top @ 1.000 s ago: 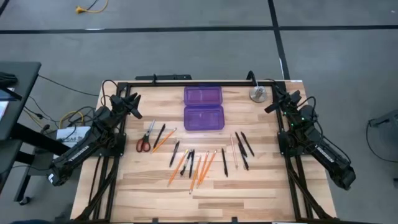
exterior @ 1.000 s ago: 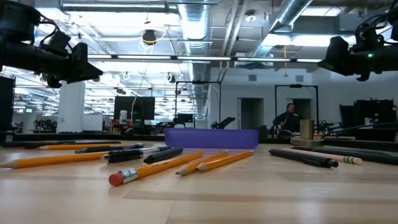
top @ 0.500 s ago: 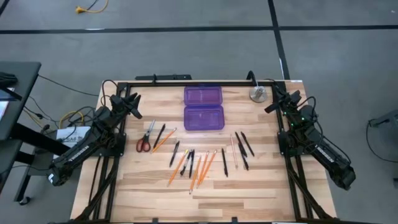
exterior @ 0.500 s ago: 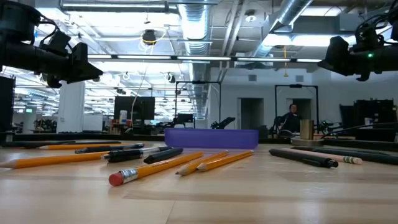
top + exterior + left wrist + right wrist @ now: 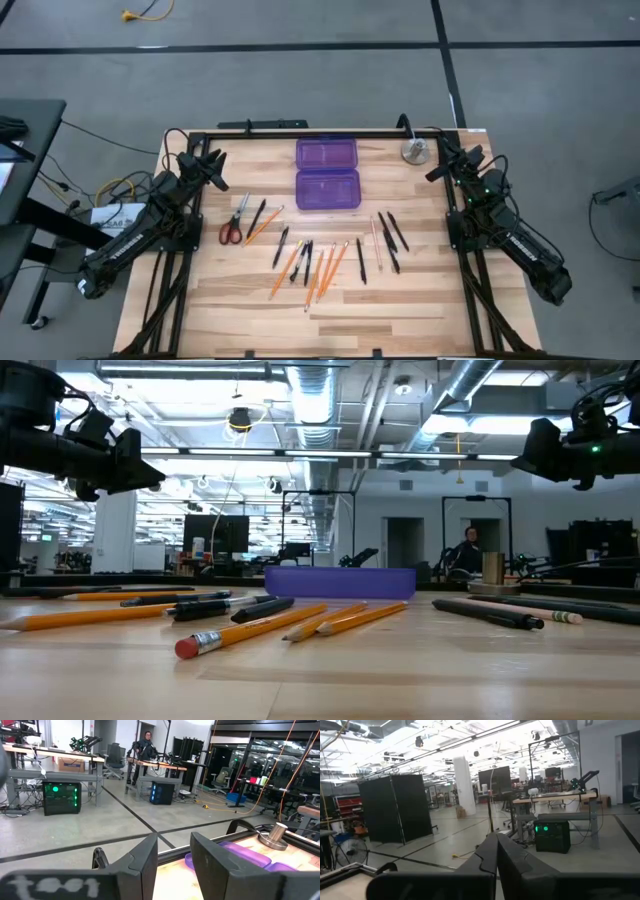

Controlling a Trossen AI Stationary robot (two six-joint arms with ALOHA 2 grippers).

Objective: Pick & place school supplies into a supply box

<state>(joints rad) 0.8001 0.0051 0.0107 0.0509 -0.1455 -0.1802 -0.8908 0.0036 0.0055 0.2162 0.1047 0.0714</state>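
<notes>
Pale wood planks make the table [image 5: 400, 290], and its near part is bare, the widest free stretch, running edge to edge below the supplies. A dark frame rail borders the top on all sides.

Next come the supplies, loose across the middle. Orange pencils [image 5: 322, 272] fan out at centre, mixed with black pens [image 5: 306, 260]; more pens [image 5: 390, 240] and a pale pencil [image 5: 376, 238] lie to the right, apart from the fan. Left of centre lie the red-handled scissors [image 5: 232, 228], with a pen and a pencil just beside them. In the low view the pencils [image 5: 250, 632] lie flat in the foreground. Clear strips of wood remain between the supplies and both side edges.

Behind them, at centre back, the purple box [image 5: 327, 176] lies opened flat, its two halves one behind the other, nothing in it. Bare wood flanks it on both sides. A silver metal object [image 5: 415, 151] stands at the far right corner.

The left gripper [image 5: 213, 165] hangs over the back left edge, its fingers [image 5: 145, 862] parted by a narrow gap, holding nothing. The right gripper [image 5: 441, 166] hangs over the back right edge, fingers [image 5: 487, 857] pressed together, empty.

Beyond is a grey floor with dark lines, desks and lit ceiling ducts; a person [image 5: 465, 552] is far off.
</notes>
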